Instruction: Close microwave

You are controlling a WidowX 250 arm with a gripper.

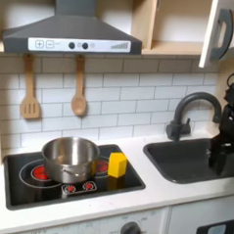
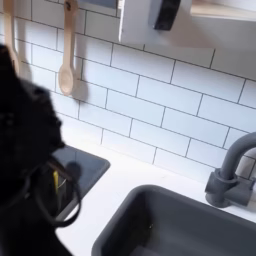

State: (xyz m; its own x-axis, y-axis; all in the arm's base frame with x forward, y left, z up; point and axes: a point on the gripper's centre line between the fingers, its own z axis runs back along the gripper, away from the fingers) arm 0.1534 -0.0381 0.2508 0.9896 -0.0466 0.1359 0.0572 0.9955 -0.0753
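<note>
Gripper state cannot be told: black arm mass is seen at the first exterior view's right edge point(image 1: 227, 126), low, over the dark grey sink point(image 1: 185, 160); fingers are not resolved. Going left to right in the first exterior view: grey range hood point(image 1: 70, 33), steel pot point(image 1: 69, 157) on the black hob, yellow block point(image 1: 117, 164), dark curved faucet point(image 1: 193, 109), then the white toy microwave door with dark curved handle point(image 1: 224, 32) at top right, swung out, judged not yet closed. Open room is seen between arm and door; the light-wood shelf edge point(image 1: 177, 49) sits just beside the swing path.

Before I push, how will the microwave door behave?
The microwave door looks like a thin, rigid panel, so it probably swings easily without flexing. Its curved dark handle seems smooth; a push there might slip.
</note>
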